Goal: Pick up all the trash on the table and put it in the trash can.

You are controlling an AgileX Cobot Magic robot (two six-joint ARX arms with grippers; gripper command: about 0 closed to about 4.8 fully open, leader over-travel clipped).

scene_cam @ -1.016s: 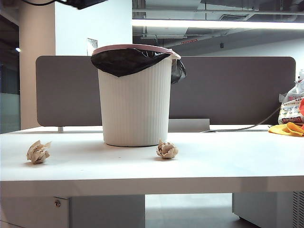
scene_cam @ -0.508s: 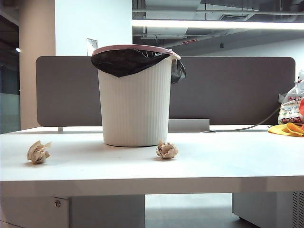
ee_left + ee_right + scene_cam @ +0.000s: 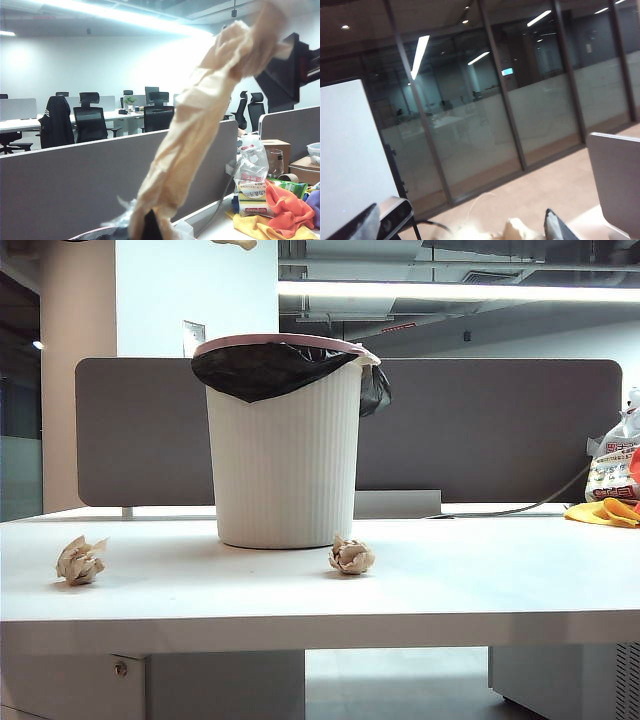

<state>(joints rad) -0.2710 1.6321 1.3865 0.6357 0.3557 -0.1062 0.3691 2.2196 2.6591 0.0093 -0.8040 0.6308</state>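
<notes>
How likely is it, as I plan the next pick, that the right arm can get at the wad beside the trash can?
Probably yes. That wad lies in the open on the table, beside the trash can, nothing over it. The right end effector stands open, out of the exterior view.

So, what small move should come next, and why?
Probably open the left gripper, shut high above the trash can, and let the crumpled paper it holds drop into the can; the left wad and the wad by the can lie on the table. The right gripper, open, is outside the exterior view.
</notes>
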